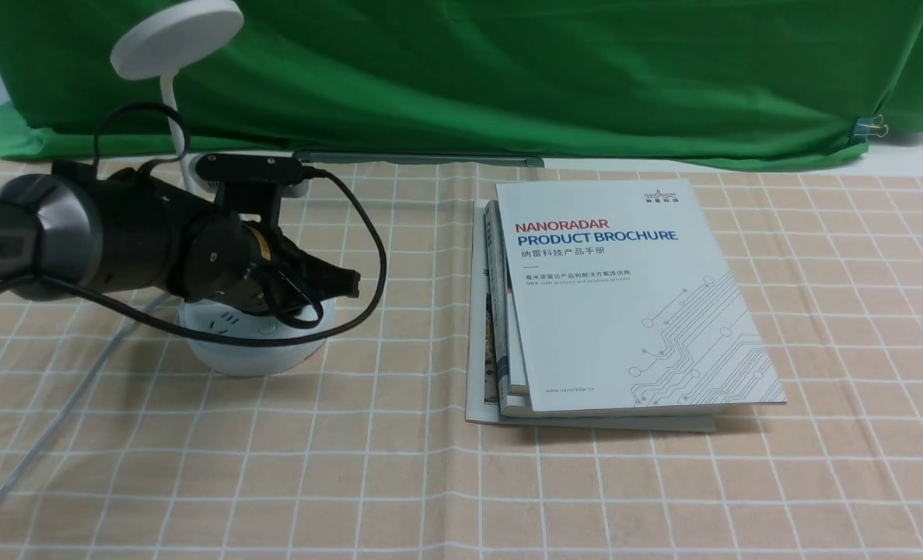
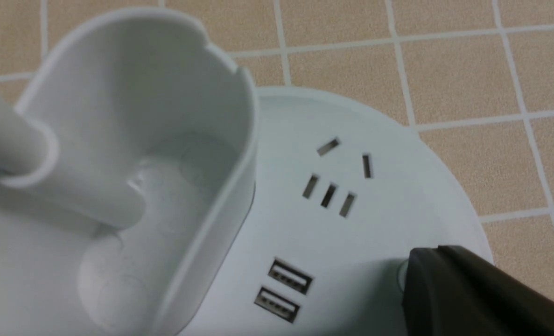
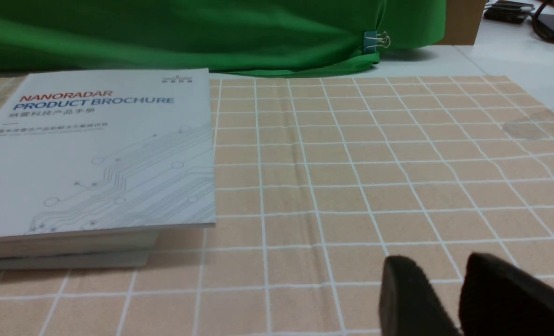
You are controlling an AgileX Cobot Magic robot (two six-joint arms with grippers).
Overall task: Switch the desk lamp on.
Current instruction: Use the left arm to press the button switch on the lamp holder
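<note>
Apparently the left gripper (image 2: 440,284) is making a press, its fingertips looking clenched together over a round button on the base (image 2: 300,200) of the desk lamp (image 1: 251,358), which is standing at left; lifting up off the button is probably coming next.

The lamp (image 1: 247,356) looks like smooth, white plastic; the brochure (image 1: 632,311) is smooth paper; the green sheet (image 1: 508,78) is soft-looking cloth.
</note>
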